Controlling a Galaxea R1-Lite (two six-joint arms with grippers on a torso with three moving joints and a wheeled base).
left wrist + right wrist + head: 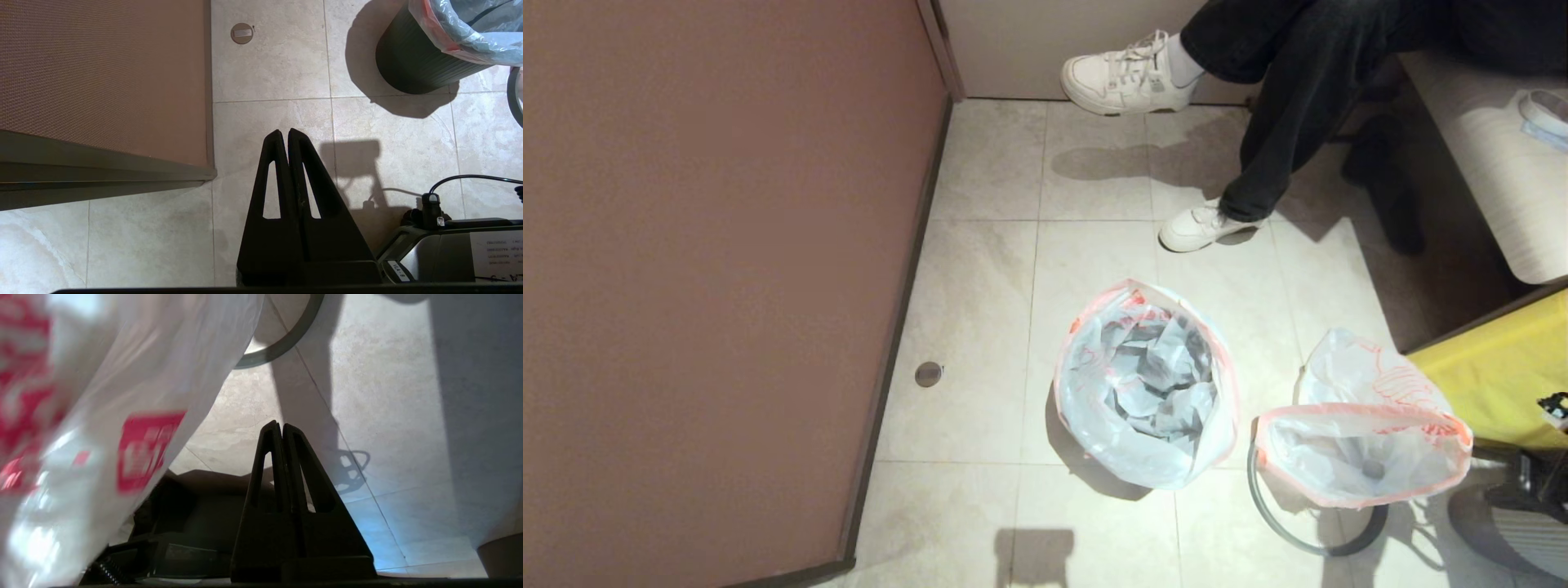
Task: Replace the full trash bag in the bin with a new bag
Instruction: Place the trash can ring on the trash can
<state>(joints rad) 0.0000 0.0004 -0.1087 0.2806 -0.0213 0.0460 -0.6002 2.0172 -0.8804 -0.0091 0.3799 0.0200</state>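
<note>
1. Far left of the head view: a brown wall panel [711,278] fills the frame's left side, and a small round floor fitting [929,374] sits on the tile just beside its base.
2. The left gripper [284,132] shows only in its own wrist view, hanging over bare tile with its two fingers pressed together and nothing between them; the bin stands well apart from it, in the upper right of that frame.
3. Centre of the head view: the bin [412,61], a dark ribbed tub, stands on the floor tiles [980,269], lined with a translucent bag [1147,384] whose pink-red edge folds over the mouth. Crumpled film shows inside; whether trash lies under it is hard to tell.
4. Lower right of the head view: a second bag [1364,441] with red print lies on the floor, mouth open, a small pale round shape inside. It rests partly over a thin grey hoop [1298,535].
5. The right gripper [282,426] is closed and empty, well above the floor, with the printed bag's film just beside it and the hoop beyond its tips.
6. Upper right: a seated person's legs and white shoes [1127,73].
</note>
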